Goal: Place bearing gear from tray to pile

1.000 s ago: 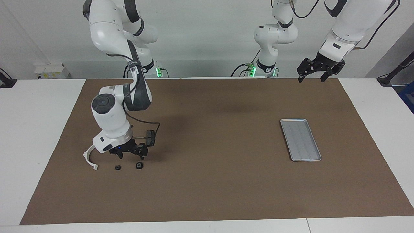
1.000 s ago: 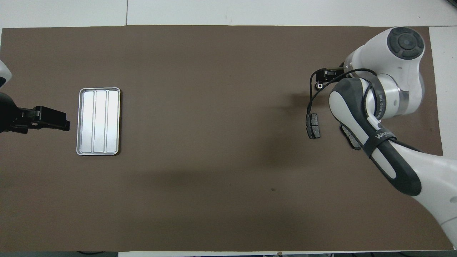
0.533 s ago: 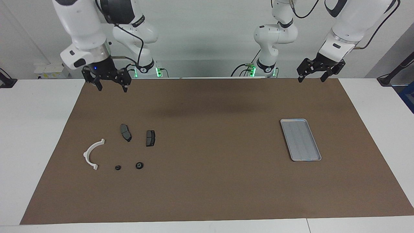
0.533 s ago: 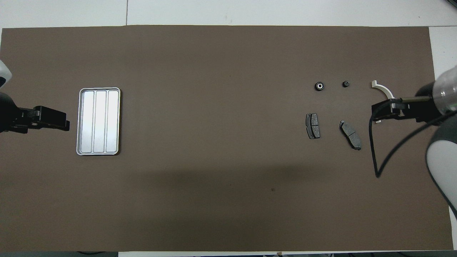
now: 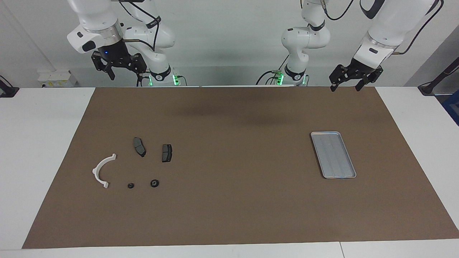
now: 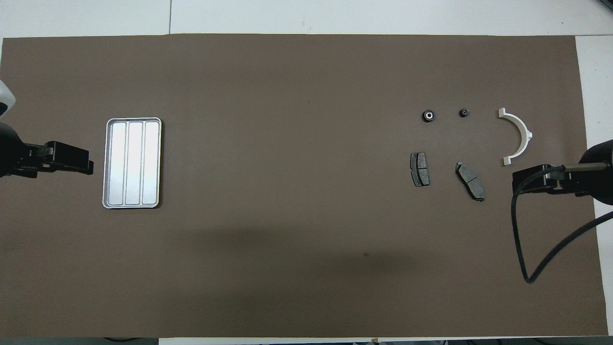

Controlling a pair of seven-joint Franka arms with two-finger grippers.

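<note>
The silver tray [image 5: 333, 154] lies bare on the brown mat toward the left arm's end; it also shows in the overhead view [image 6: 132, 163]. The black bearing gear [image 5: 154, 183] [image 6: 428, 115] lies on the mat toward the right arm's end. Beside it are a smaller black part [image 5: 131, 185], the white half-ring bracket [image 5: 101, 171] [image 6: 519, 136] and two dark brake pads [image 5: 139, 146] [image 5: 166, 152]. My right gripper [image 5: 125, 73] [image 6: 516, 181] is open and empty, high over the mat's edge by its base. My left gripper [image 5: 345, 87] [image 6: 88, 165] is open and empty, and that arm waits raised beside the tray.
The brown mat [image 5: 229, 200] covers most of the white table. The right arm's black cable [image 6: 519, 239] hangs over the mat near the pile.
My right gripper has risen from low over the bearing gear and drawn back up toward its base. The small parts lie uncovered and have not moved. The left arm has not moved.
</note>
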